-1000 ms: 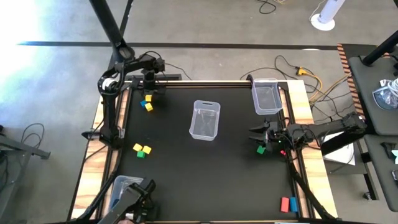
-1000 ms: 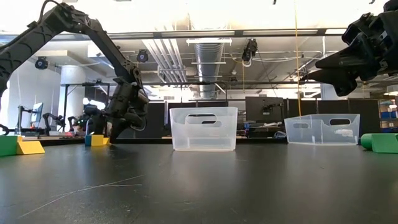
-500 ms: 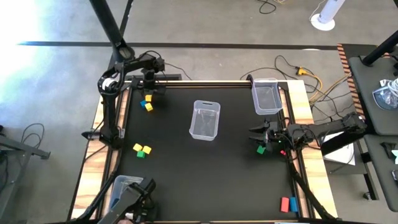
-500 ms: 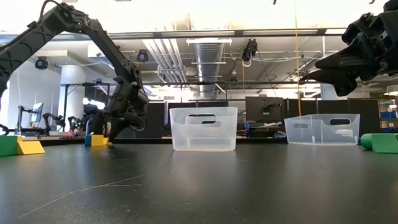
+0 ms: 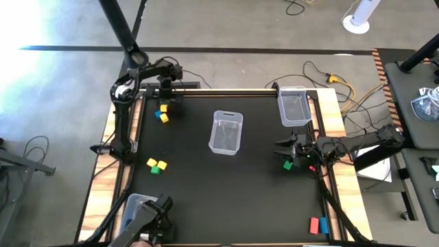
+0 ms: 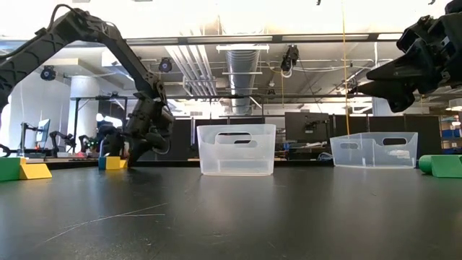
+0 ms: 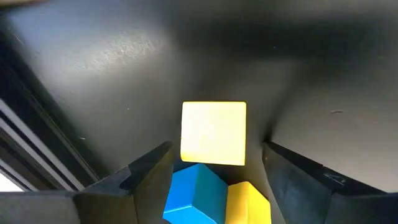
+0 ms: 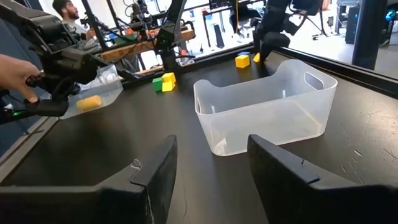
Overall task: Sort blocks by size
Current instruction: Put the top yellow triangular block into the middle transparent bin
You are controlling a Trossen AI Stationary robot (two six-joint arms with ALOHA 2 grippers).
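At the far left, a yellow cube (image 7: 214, 132), a blue cube (image 7: 196, 193) and a second yellow block (image 7: 249, 202) rest together on the black table (image 5: 206, 185). My left gripper (image 7: 216, 149) hangs just over them, open, pointing down, one finger on either side. My right gripper (image 5: 285, 147) hovers open above the table at the right, with a green block (image 5: 287, 165) on the table beside it. Two yellow blocks and a green block (image 5: 157, 165) lie at the left. A red and a blue block (image 5: 317, 225) lie near the front right corner.
A clear bin (image 5: 226, 132) stands mid-table, a second bin (image 5: 293, 106) at the far right corner, and a third (image 5: 134, 206) at the near left with a yellow piece (image 8: 91, 102) inside. A person's hand (image 8: 15, 68) shows beside that bin. Cables lie past the right edge.
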